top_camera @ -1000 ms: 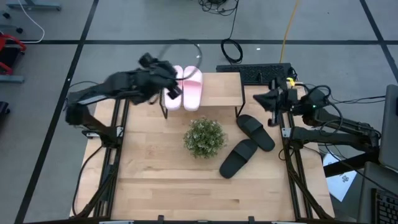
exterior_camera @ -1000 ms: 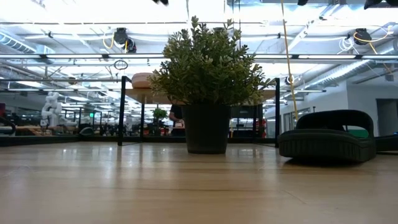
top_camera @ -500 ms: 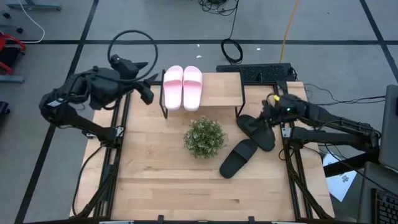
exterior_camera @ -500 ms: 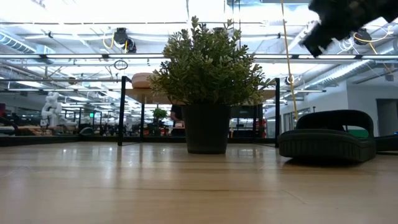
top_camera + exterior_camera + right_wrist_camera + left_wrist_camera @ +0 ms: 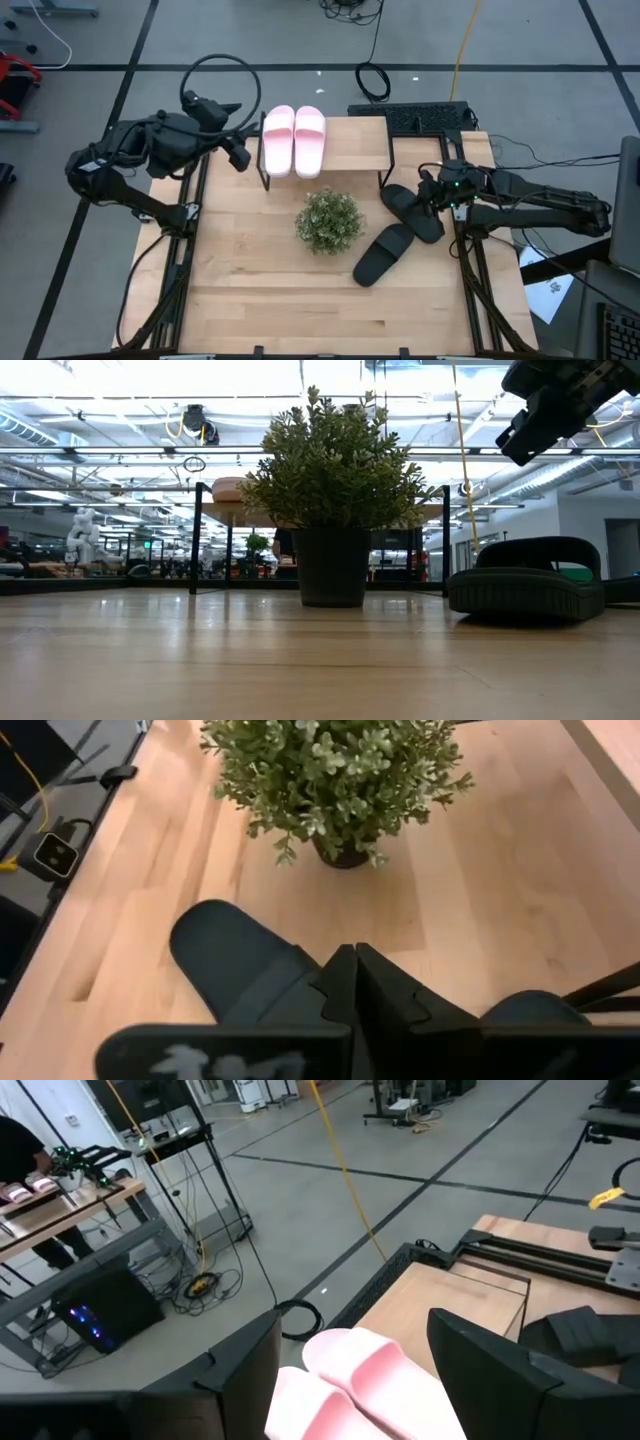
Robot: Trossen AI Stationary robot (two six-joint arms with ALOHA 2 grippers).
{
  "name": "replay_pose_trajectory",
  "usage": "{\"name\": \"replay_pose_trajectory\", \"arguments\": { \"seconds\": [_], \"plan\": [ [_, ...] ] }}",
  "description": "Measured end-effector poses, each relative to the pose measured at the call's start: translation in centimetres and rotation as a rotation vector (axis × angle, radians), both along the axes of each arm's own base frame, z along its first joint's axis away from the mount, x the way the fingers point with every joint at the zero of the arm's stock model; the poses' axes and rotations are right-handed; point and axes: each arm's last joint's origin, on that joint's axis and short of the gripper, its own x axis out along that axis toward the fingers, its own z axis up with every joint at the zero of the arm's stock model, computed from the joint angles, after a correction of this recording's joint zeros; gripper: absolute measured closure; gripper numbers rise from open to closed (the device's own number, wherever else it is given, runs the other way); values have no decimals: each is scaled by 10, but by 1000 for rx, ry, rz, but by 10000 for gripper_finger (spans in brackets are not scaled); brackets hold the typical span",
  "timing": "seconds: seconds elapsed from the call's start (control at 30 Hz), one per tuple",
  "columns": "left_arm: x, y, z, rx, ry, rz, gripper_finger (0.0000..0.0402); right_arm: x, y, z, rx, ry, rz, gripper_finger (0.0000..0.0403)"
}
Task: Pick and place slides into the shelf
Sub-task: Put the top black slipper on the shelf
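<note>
The pink pair of slides point(image 5: 293, 140) lies side by side, soles down, on the left half of the shelf's point(image 5: 350, 145) plank top, at the table's far edge. My left gripper point(image 5: 238, 152) is open just left of the shelf; in its wrist view the pink slides point(image 5: 350, 1380) show beyond its spread fingers. Two black slides point(image 5: 410, 210) point(image 5: 383, 253) lie on the table right of the plant. My right gripper point(image 5: 424, 195) is shut and tipped down over the farther black slide, well above it in the low view point(image 5: 515, 445).
A potted plant point(image 5: 328, 220) stands mid-table in front of the shelf. A keyboard point(image 5: 410, 115) lies behind the shelf's right end. The shelf's thin black legs point(image 5: 195, 540) stand on the table. The near half of the tabletop point(image 5: 300, 310) is bare wood.
My left gripper has drawn back from over the pink slides toward the table's left edge, still open; the slides stay on the shelf. My right gripper has tipped downward and sunk toward the farther black slide, staying shut.
</note>
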Motion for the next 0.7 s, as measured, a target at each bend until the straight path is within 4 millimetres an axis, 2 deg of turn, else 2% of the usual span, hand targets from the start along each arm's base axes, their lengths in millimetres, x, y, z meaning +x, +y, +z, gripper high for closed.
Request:
{"name": "replay_pose_trajectory", "arguments": {
  "seconds": [0.23,0.33,0.43,0.57,0.7],
  "plan": [
    [4,0,-5,3,52,-1,146,4,-1,6,62,-60,-52,403],
    [4,0,-5,3,53,0,146,10,-2,16,89,-182,-80,403],
    [3,0,-6,7,63,1,147,18,-4,37,104,-405,-100,403],
    [3,0,-6,6,65,1,146,19,-5,71,15,-752,-85,403],
    [3,0,-6,7,66,1,146,10,-4,110,-162,-922,-69,403]
  ]
}}
